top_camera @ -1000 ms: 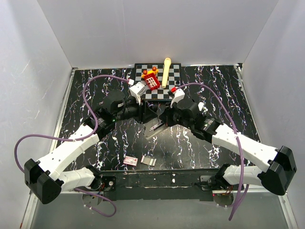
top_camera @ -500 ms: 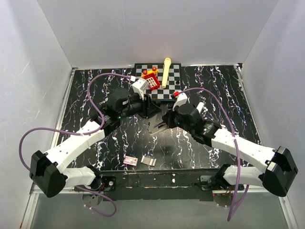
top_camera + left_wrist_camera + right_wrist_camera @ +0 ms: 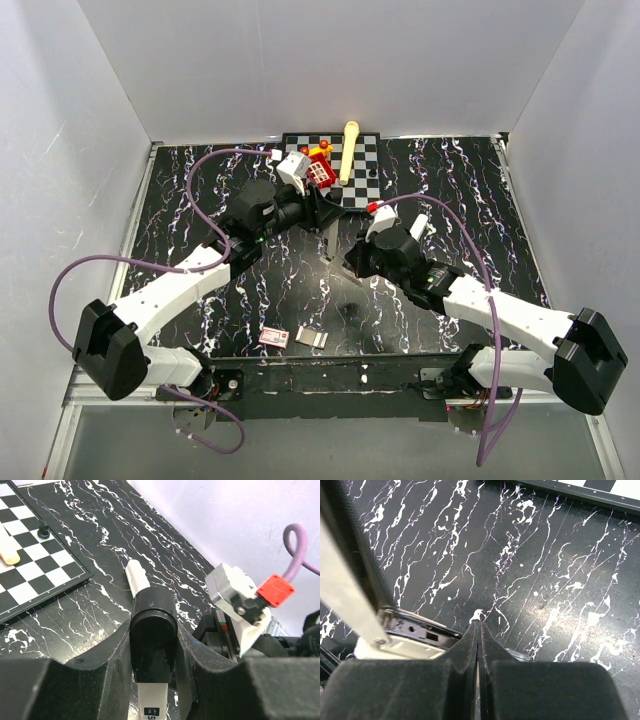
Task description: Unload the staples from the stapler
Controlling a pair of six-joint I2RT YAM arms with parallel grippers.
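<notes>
Stapler (image 3: 152,630) hangs above the middle of the table (image 3: 200,190), just off the near edge of the chessboard (image 3: 368,158), one end pointing down. The left pincer (image 3: 320,212) has it clamped between partly spread fingers (image 3: 112,652), gripping its black part. The right pincer (image 3: 478,630) is low beside the stapler's hinged-open parts, fingers pressed flat together, with nothing visible between them. Staples (image 3: 313,338) lie by the table's near edge, just beside a red-and-white box (image 3: 273,337).
</notes>
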